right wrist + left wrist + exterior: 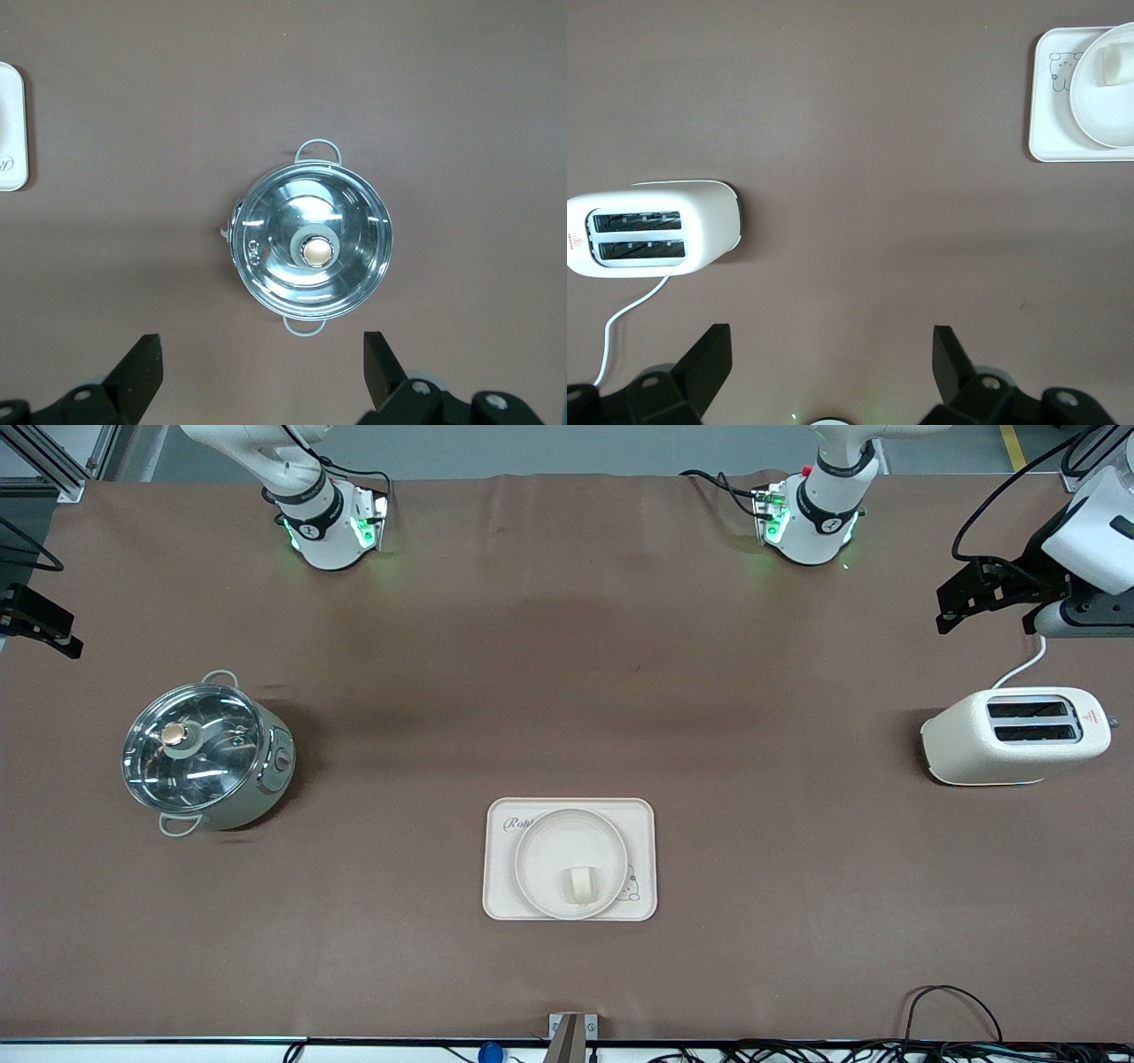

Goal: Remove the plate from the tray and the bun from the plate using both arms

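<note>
small pale cream bun: on round cream-white plate
plate: on cream rectangular "Rabbit" tray, near tabletop's camera-side edge
left tool: spread wide, above bare tabletop near toaster
right tool: spread wide, waiting

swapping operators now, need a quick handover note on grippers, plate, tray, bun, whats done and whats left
Left gripper: open, holding nothing, up over bare table near the toaster; that arm waits.
Right gripper: open, holding nothing, up over the table near the lidded pot.
Bun lies on the plate; the plate sits on the tray, nearest the front camera, mid-table.
Done: nothing.
Left: lift plate off tray, take bun off plate.
</note>
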You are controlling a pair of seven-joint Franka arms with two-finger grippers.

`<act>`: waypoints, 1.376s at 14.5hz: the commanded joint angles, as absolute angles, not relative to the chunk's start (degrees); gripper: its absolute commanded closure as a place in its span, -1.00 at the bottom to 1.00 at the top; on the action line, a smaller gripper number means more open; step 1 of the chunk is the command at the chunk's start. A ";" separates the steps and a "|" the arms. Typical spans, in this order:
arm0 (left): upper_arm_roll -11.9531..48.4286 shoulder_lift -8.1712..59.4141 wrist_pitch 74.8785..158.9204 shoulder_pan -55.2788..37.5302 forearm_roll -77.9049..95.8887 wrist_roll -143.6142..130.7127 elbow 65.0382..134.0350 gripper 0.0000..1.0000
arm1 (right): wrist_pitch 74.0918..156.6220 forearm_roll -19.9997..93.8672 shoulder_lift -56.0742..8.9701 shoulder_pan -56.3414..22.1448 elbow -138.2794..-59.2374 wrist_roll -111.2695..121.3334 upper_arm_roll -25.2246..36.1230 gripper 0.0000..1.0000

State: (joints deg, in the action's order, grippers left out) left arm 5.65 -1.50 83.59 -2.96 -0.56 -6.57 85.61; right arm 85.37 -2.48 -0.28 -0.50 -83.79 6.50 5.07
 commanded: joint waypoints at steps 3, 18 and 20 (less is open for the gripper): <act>5.89 -1.06 82.88 -2.55 -0.35 -5.80 84.37 -1.00 | 85.60 -1.67 0.62 -0.79 -84.90 6.42 5.54 -1.00; 5.98 -0.70 83.14 -2.46 0.00 -5.80 84.20 -1.00 | 90.88 6.93 -2.28 -2.19 -87.10 5.71 5.36 -1.00; 5.98 -0.62 83.23 -2.46 0.17 -5.89 84.11 -1.00 | 92.54 8.35 -3.34 -2.90 -87.10 5.45 5.36 -1.00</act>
State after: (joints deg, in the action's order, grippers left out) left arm 5.65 -1.09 83.59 -2.93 -0.56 -6.57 85.42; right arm 90.85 6.73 -2.70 -1.94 -86.68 6.33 5.10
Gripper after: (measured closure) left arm 0.000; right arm 0.000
